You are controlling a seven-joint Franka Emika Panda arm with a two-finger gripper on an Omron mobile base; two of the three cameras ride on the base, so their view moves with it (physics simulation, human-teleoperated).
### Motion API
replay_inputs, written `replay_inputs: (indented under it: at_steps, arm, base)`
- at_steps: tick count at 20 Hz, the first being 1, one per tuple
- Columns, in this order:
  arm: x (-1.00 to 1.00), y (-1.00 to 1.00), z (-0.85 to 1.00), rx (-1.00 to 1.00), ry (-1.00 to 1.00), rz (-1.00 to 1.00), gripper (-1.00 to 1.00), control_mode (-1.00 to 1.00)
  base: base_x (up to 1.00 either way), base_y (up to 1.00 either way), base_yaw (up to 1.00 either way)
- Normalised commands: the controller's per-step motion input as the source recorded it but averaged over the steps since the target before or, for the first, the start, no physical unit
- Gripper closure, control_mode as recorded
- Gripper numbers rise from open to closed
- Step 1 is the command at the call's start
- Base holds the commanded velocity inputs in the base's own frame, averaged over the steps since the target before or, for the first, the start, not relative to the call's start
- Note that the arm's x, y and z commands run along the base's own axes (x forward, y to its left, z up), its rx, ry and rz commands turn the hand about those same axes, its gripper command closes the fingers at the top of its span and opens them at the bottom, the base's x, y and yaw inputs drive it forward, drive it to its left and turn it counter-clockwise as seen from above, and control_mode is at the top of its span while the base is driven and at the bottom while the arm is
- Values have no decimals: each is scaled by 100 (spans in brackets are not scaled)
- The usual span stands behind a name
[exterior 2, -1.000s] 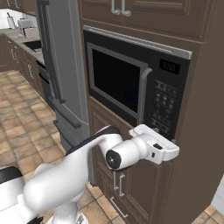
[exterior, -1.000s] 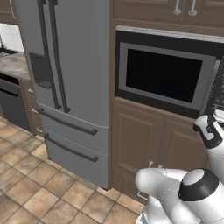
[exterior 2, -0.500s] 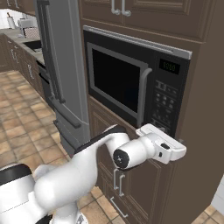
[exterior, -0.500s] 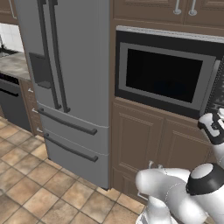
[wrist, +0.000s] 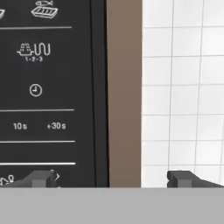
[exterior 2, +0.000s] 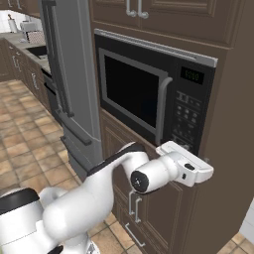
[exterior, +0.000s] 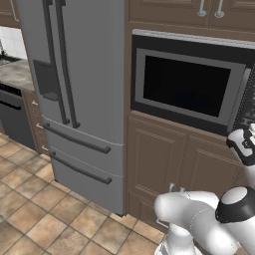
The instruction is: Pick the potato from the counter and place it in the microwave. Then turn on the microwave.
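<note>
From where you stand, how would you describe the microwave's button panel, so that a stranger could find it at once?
Start at the tall grey fridge; beside it, set into the brown cabinets, is the black microwave. Its button panel is the dark strip at the right side of the glass door, past the vertical grey handle. It alone carries a small green display and white symbols.
</note>
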Motion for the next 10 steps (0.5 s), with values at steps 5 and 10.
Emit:
replay_inputs:
  at_steps: [5,10]
  arm:
    - [3,0,0,0,0,0,-100,-100]
    - [14,-3,0,0,0,0,-100,-100]
  base:
    - [0,0,0]
    - [0,0,0]
